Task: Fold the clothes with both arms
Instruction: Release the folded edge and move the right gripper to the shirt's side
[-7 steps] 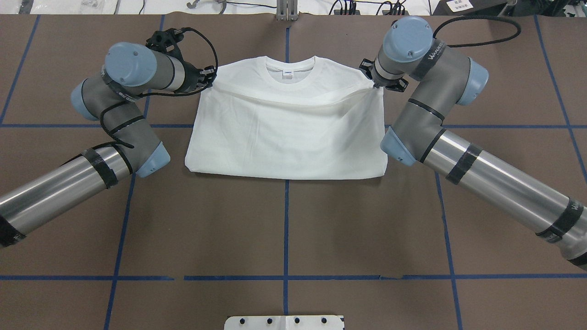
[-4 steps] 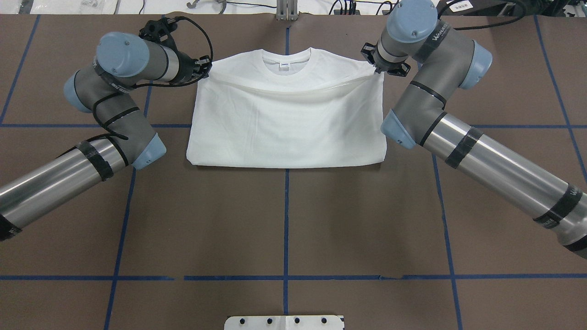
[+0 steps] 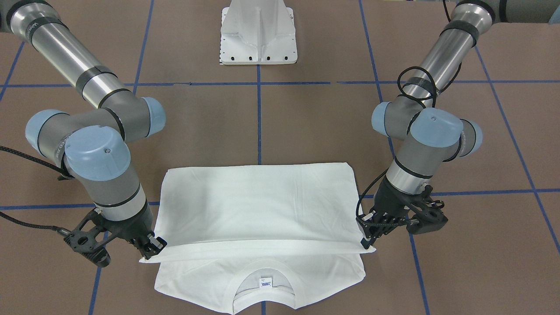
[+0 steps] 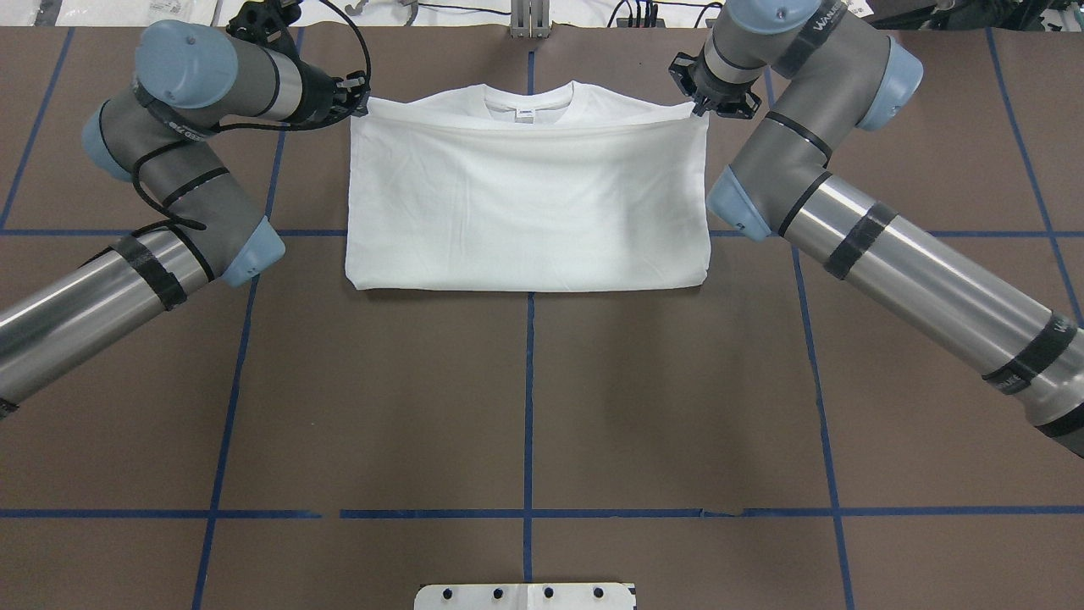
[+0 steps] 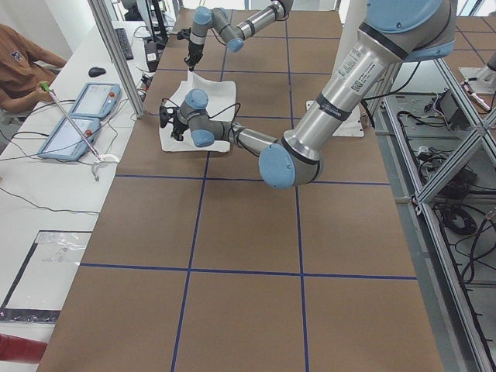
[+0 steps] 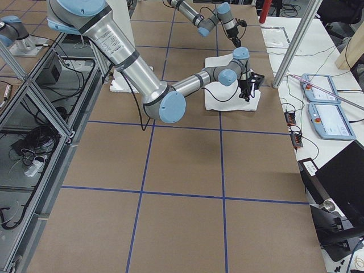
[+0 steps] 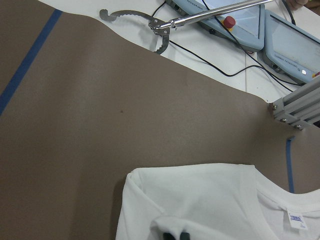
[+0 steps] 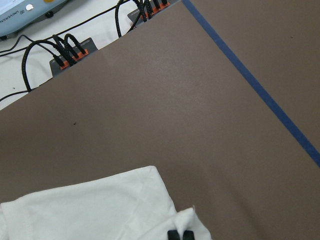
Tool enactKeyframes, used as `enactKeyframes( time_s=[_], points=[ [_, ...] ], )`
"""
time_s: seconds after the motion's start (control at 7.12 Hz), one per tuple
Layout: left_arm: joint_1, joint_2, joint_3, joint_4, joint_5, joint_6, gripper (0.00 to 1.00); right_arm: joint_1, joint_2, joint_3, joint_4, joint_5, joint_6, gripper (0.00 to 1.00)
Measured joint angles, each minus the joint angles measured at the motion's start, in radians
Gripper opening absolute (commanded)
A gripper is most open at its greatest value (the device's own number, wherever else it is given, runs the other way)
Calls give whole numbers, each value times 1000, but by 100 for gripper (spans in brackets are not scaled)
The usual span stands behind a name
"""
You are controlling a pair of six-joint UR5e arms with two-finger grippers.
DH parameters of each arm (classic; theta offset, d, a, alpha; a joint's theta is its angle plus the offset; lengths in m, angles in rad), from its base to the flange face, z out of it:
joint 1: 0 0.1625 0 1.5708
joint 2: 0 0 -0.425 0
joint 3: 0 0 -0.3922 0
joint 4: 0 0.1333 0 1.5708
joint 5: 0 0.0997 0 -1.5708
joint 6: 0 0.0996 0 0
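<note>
Table (image 4: 525, 407) – brown, blue tape grid, carries everything. The shirt sits at the far end from the robot's base, near the operators' edge.

L arm (image 4: 178, 169) and R arm (image 4: 847, 229) both reach far fwd, elbows out, wrists turned in toward the shirt's two sides. Prob. mirrored so the cloth gets pulled evenly from both ends.

T-shirt (image 4: 525, 203) – white, centred on the middle tape line and doubled over. The fold crease lies flat on the robot's side. The free edge is carried up over the chest and stops short of the shoulders. In the front-facing view that edge hangs a bit off the layer below, w/ a shadow under it, so not laid down yet. Sleeves not visible, presumably tucked inside.

L jaws are clamped on the free edge's corner on the robot's left, R jaws on the opposite corner. Both wrist views show the black tips pinched together w/ cloth bunched btwn them. Corners are held wide apart so the edge runs nearly straight and taut – this should keep wrinkles out when it lands.

Collar (image 3: 262, 266) is uncovered, just beyond the held edge. Neck tag (image 3: 265, 282) shows inside it.

Judgement: mid-fold, near its end. Next is lowering both corners together and letting go. Uneven release could skew the edge.
</note>
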Motion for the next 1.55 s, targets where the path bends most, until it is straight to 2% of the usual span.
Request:
enactKeyframes(
  time_s=[0.14, 0.28, 0.42, 0.56, 0.7, 0.84, 0.98, 1.4, 1.55],
  points=[
    [0, 1, 11, 0, 0, 6, 14, -12, 19, -34, 2, -12, 2, 24],
    [1, 0, 24, 0, 1, 8, 17, -21, 26, -51, 3, -25, 4, 28],
    [2, -1, 32, 0, 2, 8, 18, -25, 26, -57, 4, -30, 4, 40],
    [2, -4, 37, 1, 2, 8, 26, -26, 25, -60, 4, -32, 4, 54],
    [3, -7, 42, 0, 3, 7, 31, -25, 25, -58, 5, -32, 5, 62],
    [2, -10, 42, 0, 3, 5, 32, -22, 20, -38, 5, -27, 8, 64],
    [2, -12, 39, 0, 2, 2, 33, -19, -11, 24, 5, -7, 23, 70],
    [0, -12, 31, -3, -1, -1, 33, -88, -241, 338, 8, 41, 191, 75],
    [0, -11, 31, -2, -1, 2, 33, -126, -293, 394, 9, 34, 238, 75]
  ],
)
